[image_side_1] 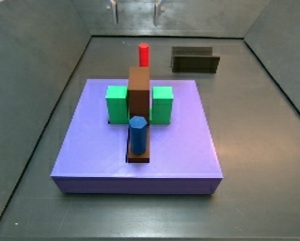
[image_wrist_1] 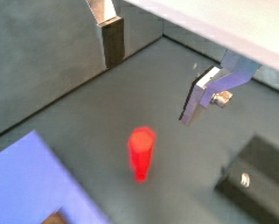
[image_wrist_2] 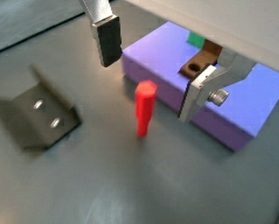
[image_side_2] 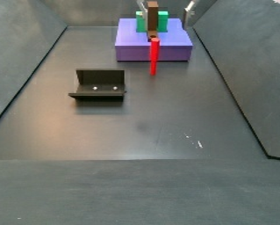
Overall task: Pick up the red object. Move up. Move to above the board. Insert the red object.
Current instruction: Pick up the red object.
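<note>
Grey floor bears red object below spread hand.

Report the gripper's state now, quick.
Gripper: open, jaws spread wide and empty, poised above the red object, which stands upright on the floor beside the purple platform.

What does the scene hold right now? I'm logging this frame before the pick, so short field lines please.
red object: upright on the floor, not held
pincer: open, above the red object, fingers either side
board: on the purple platform, between green blocks
blue peg: standing in the board
fixture: on the floor
</note>
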You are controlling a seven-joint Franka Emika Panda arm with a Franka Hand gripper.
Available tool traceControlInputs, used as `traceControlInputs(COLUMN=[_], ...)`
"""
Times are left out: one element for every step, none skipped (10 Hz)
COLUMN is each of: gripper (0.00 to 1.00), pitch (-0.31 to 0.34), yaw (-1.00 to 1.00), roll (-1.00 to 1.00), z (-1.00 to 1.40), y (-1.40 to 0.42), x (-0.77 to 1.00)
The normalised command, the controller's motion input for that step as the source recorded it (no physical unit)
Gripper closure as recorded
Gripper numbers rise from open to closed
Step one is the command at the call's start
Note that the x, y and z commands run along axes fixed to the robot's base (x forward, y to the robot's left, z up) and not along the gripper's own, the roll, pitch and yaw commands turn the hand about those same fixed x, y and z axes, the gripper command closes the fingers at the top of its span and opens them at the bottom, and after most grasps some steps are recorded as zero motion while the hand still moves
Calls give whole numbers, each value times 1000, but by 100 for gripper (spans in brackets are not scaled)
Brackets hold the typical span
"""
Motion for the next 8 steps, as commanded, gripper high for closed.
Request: traceControlInputs(gripper=[0, 0, 0, 0, 0, 0, 0, 0], pitch=[11, 21, 37, -1, -73, -51, -26, -24], yaw=[-286, -254, -166, -126, -146, -106, -71, -71], roll=[173, 217, 246, 104, 0, 0, 16, 0], z=[-154, -160, -246, -434, -514, -423, -314, -286], y=[-294, -257, -174, -77, -26, 0, 0, 0], x=[380, 360, 357, 111, 0, -20, -83, -66])
